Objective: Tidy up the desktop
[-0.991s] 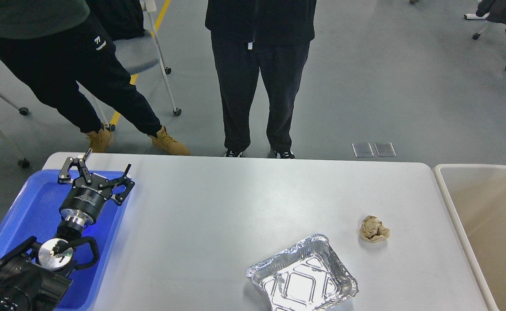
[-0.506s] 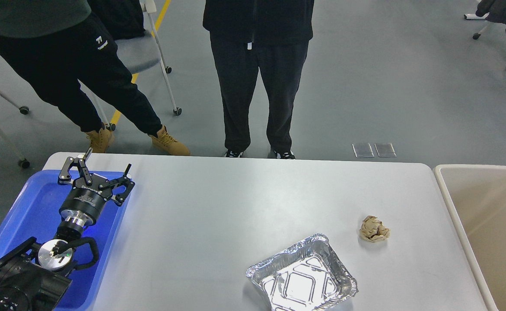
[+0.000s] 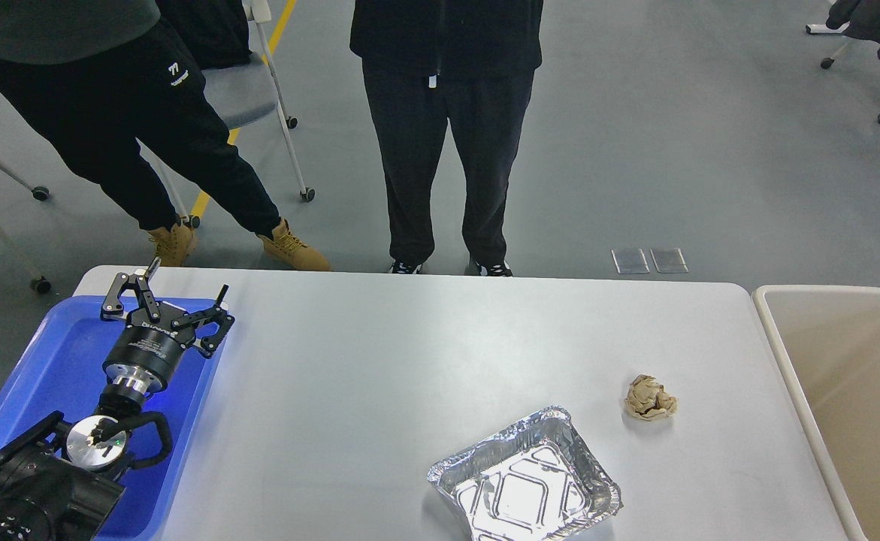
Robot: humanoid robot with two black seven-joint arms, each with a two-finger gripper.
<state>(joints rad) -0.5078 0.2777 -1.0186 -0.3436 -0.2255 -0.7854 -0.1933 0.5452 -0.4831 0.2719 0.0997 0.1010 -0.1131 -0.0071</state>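
**Dark shape gone from bin's right edge**

Nothing on the tabletop (image 3: pixel 409 353) is being moved. Left hand (image 3: pixel 165 297) is being held wide open, empty, over the blue tray (image 3: pixel 49 353). Foil pan (image 3: pixel 526 488) and crumpled paper (image 3: pixel 650 398) are being left near the beige bin (image 3: pixel 845 376).

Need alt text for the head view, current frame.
A white desktop holds an empty foil tray near its front edge and a crumpled brown paper ball just right of it, apart from it. The left gripper, fingers open and holding nothing, is above a blue tray at left; a beige bin sits at right, and two people stand behind the desktop.
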